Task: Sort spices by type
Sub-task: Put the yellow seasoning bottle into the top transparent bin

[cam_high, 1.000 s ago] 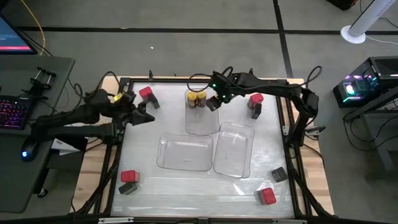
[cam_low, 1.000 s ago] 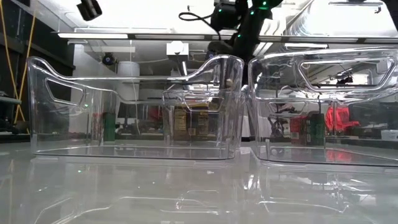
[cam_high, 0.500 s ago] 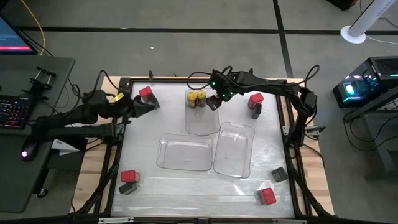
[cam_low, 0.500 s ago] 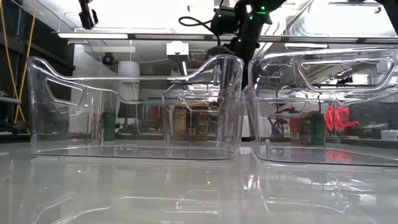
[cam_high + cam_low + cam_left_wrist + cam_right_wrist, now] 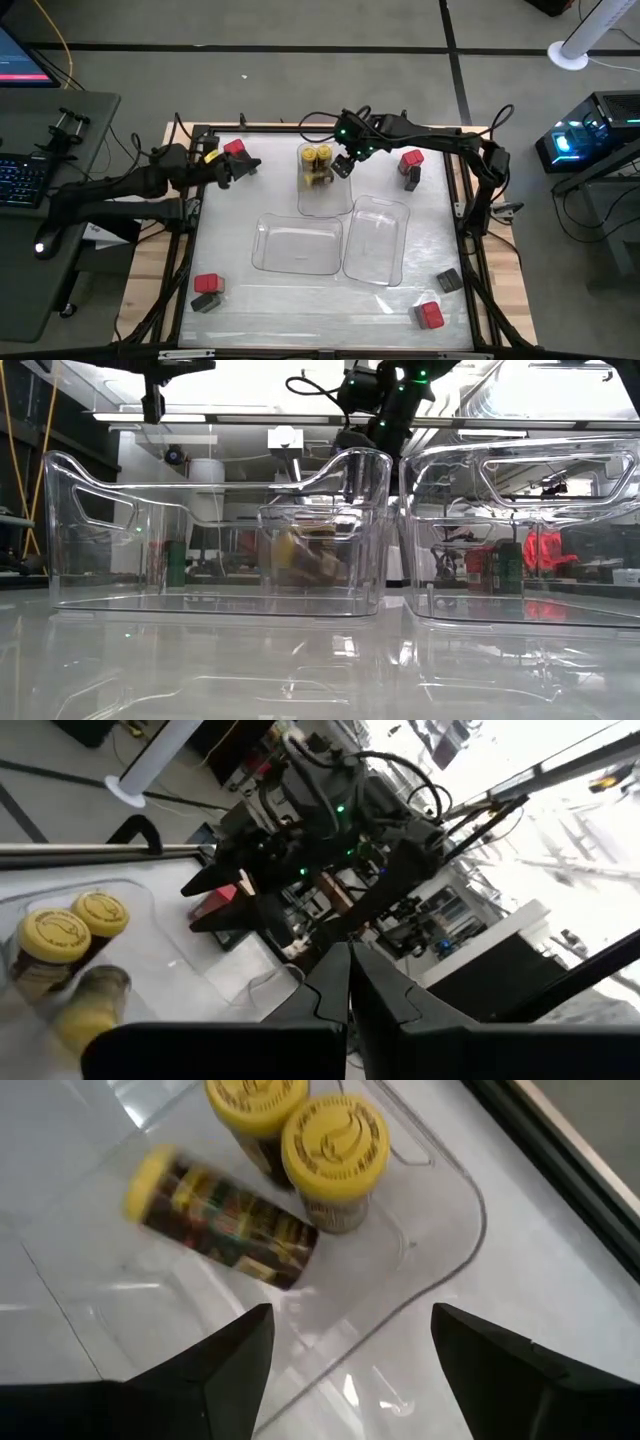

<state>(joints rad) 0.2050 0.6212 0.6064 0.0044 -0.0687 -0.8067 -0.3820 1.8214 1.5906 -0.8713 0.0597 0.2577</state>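
Two clear trays are sitting side by side on the glossy counter [image 5: 320, 670] in front of me, the left tray [image 5: 215, 530] and the right tray [image 5: 520, 530]. Behind the left one, inside a farther tray [image 5: 270, 520], a yellow-lidded jar [image 5: 300, 560] is lying tilted. My right arm [image 5: 385, 405] is hanging above it. Red spices [image 5: 540, 550] are showing through the right tray.
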